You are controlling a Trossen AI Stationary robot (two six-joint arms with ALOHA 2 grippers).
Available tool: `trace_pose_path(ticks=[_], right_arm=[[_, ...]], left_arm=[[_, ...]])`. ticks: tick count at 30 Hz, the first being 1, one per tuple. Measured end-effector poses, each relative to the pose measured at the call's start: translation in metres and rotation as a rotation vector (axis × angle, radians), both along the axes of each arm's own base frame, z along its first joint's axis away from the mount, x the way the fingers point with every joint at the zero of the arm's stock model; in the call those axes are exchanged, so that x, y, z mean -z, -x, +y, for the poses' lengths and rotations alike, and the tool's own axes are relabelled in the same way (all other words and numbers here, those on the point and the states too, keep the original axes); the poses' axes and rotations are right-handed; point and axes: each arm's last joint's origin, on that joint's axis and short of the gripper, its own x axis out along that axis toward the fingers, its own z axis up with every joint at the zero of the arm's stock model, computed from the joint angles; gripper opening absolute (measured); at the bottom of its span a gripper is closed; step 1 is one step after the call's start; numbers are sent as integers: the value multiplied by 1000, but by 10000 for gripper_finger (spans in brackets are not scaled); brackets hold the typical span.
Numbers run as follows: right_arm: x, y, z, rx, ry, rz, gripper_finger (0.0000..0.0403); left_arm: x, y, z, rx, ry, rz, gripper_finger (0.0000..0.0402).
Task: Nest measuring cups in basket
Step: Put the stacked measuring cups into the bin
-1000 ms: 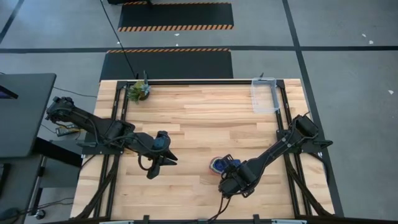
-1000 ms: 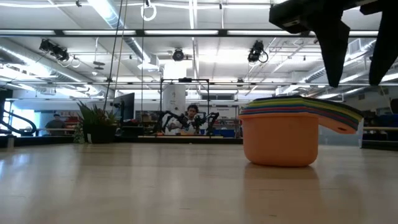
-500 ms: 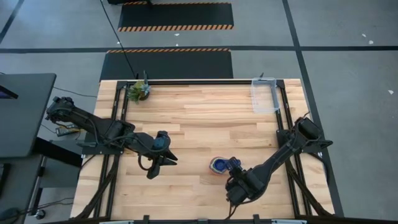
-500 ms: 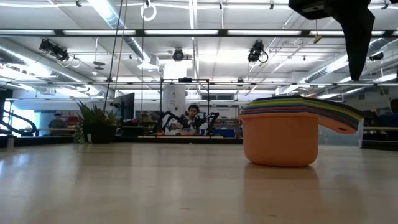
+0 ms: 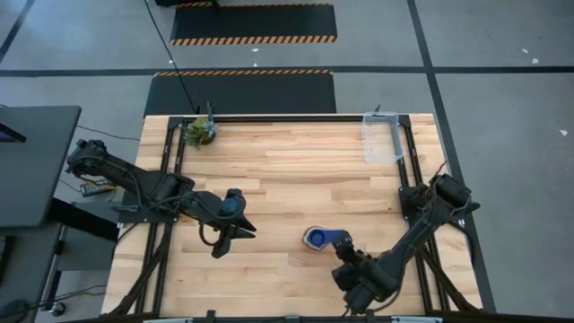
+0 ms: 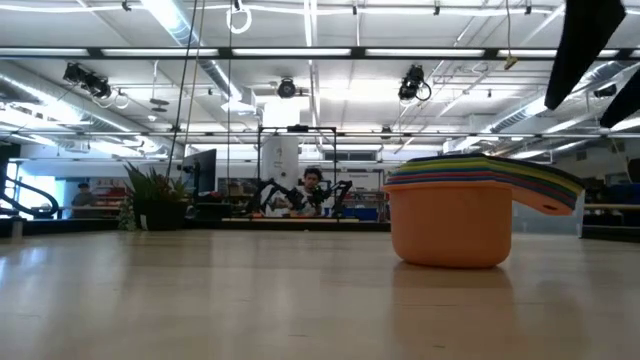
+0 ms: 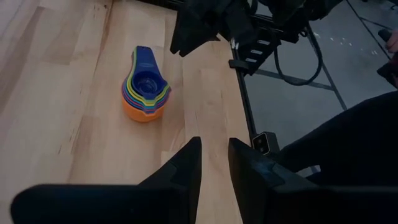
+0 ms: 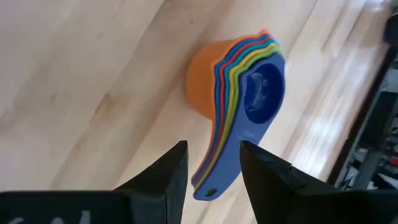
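- Measuring cups (image 5: 316,238) sit nested in one stack on the wooden table (image 5: 287,161), toward the near edge and a little right of centre; you see the orange cup (image 6: 450,225) outermost at the bottom and the dark blue cup (image 8: 261,93) innermost on top.
- Handles of the stack fan out together to one side, with the dark blue handle (image 8: 227,165) lying uppermost.
- Your right gripper (image 8: 211,165) hangs above the table just beside the stack, on the near side of it, touching none of the cups; its fingers (image 8: 171,171) stand a modest gap apart and hold nothing.
- Your left gripper (image 7: 213,163) waits over the left half of the table, well apart from the stack; its fingers (image 7: 186,165) show a narrow gap between them and are empty.
- Your basket (image 5: 380,136) stands at the far right corner of the table, well apart from the cups, with none of the cups in it.
- Potted plant (image 5: 199,130) stands at the far left corner of the table.
- From table height you see the stack resting flat on the wood, with a dark part of an arm (image 6: 590,40) above it and clear of it.
- Far behind the table, a person (image 6: 310,185) sits in the room.
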Motion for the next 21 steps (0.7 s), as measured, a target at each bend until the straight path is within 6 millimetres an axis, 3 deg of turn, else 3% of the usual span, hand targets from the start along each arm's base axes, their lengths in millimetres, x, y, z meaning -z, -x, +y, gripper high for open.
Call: trace_pose_path(ticks=[7, 21], right_arm=[[6, 11, 9, 37, -23, -54, 151], [6, 9, 13, 92, -84, -115, 151]], left_arm=[[0, 0, 0, 0, 0, 0, 87], [0, 0, 0, 0, 0, 0, 87]])
